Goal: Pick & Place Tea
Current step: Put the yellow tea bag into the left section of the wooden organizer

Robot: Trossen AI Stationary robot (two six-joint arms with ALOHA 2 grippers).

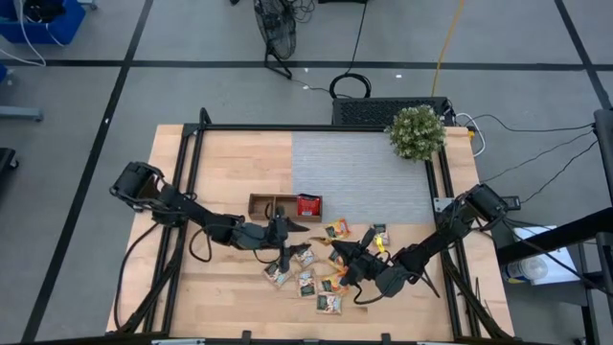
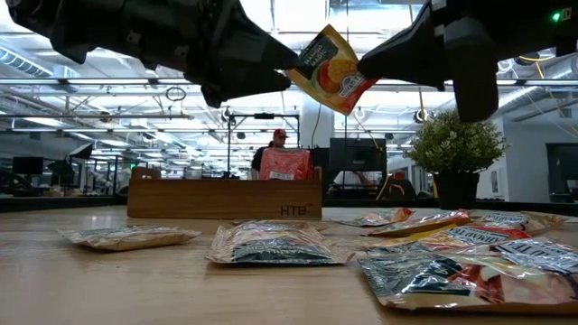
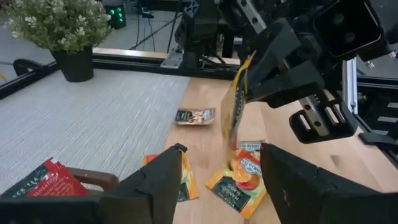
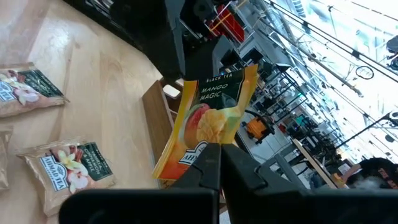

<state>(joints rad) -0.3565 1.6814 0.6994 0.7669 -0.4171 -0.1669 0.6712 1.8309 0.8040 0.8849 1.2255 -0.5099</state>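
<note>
Above the wooden worktop [image 1: 220, 297], the right hand [image 4: 219, 163] pinches an orange mango tea sachet [image 4: 211, 121] by one edge, holding it aloft and upright. The left hand [image 3: 221, 180] faces it with fingers spread apart, gripping nothing. More sachets [image 2: 275, 244] lie scattered flat below, and a red sachet [image 1: 308, 204] stands in the wooden tray [image 1: 271, 206].

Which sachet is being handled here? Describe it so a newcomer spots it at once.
Start at the wooden tray, then look toward the near edge, above the scattered sachets. The right gripper pinches an orange mango sachet in mid-air, the only one off the table.
</note>
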